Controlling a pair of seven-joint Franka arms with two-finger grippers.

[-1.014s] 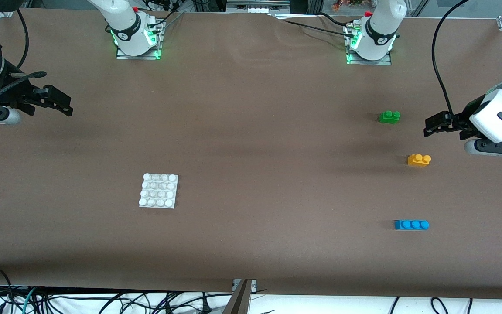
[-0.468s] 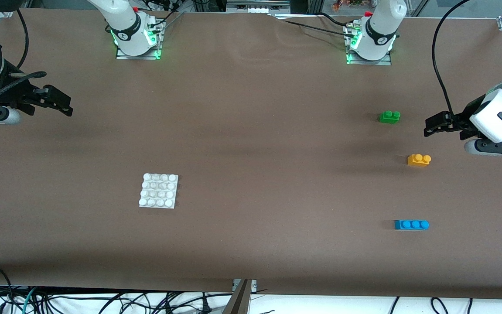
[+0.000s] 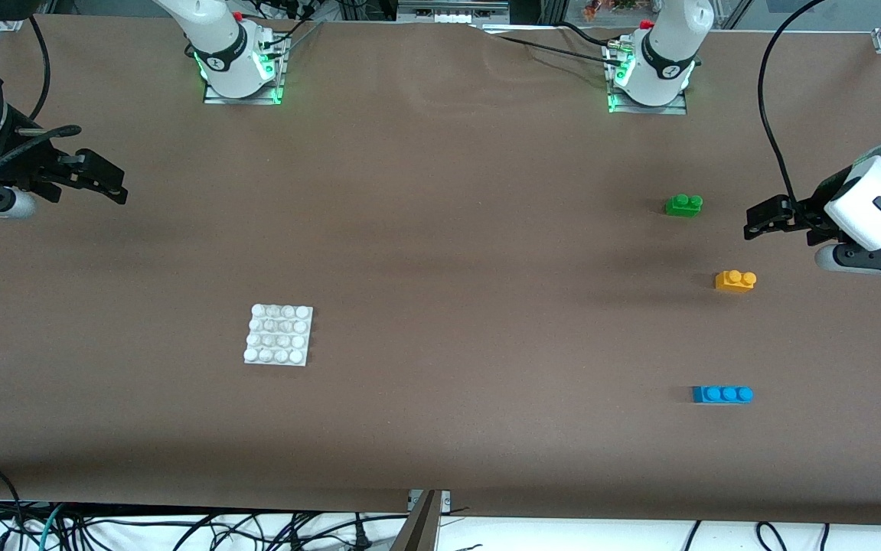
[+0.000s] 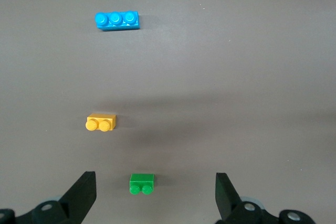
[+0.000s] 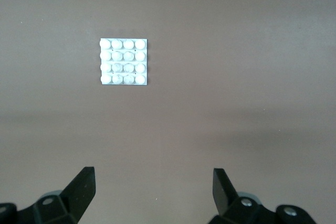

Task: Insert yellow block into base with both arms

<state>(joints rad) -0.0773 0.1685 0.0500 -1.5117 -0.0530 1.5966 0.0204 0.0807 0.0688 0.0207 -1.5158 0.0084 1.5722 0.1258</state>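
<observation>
The yellow block (image 3: pixel 735 281) lies on the table toward the left arm's end; it also shows in the left wrist view (image 4: pixel 101 123). The white base (image 3: pixel 279 335) lies toward the right arm's end, nearer the front camera; it also shows in the right wrist view (image 5: pixel 124 62). My left gripper (image 3: pixel 760 219) is open and empty, raised over the table between the green brick and the table's end. In its wrist view (image 4: pixel 155 188) the green brick shows between its fingers. My right gripper (image 3: pixel 107 184) is open and empty, raised at the right arm's end; it also shows in its wrist view (image 5: pixel 154 186).
A green two-stud brick (image 3: pixel 683 204) lies farther from the front camera than the yellow block; it also shows in the left wrist view (image 4: pixel 142 183). A blue three-stud brick (image 3: pixel 722 394) lies nearer to the camera; it also shows in the left wrist view (image 4: pixel 117 20). Brown table cover (image 3: pixel 471 252).
</observation>
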